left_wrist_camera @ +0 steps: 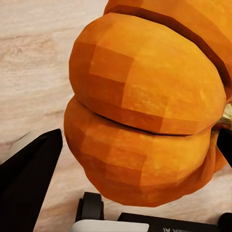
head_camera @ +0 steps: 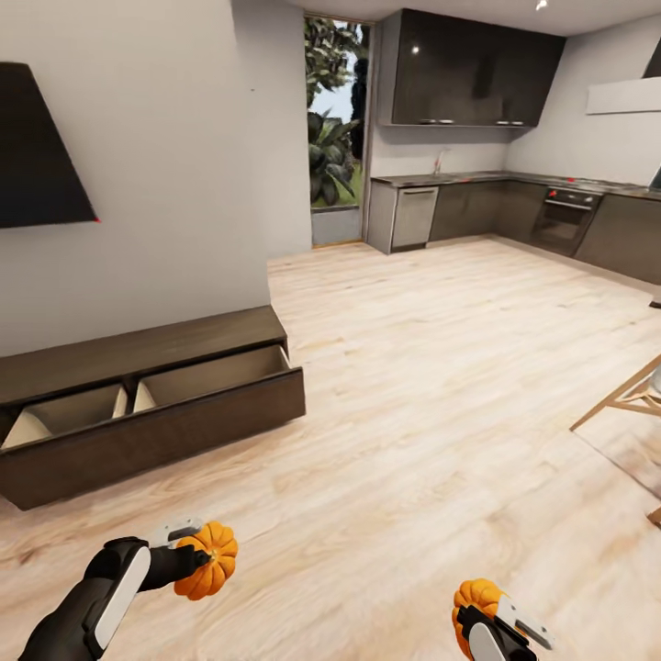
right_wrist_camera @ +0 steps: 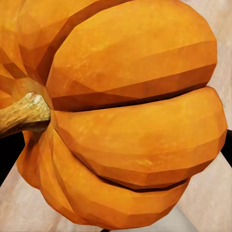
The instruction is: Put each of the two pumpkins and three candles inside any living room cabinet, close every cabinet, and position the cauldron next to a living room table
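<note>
Each claw around a pumpkin (head_camera: 207, 559).

No readable text, faint marks on the end effector housing (left_wrist_camera: 145, 226), perhaps lettering, too blurred

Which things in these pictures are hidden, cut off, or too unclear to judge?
- Left hand: in the head view its pumpkin covers the fingertips; in the left wrist view the pumpkin blocks most of the floor.
- Right hand: cut off by the head view's bottom edge, behind its pumpkin.
- Cabinet: the open drawers' bottoms are hidden by their fronts, and the left end is cut off.
- Wooden frame: cut by the right edge.
</note>
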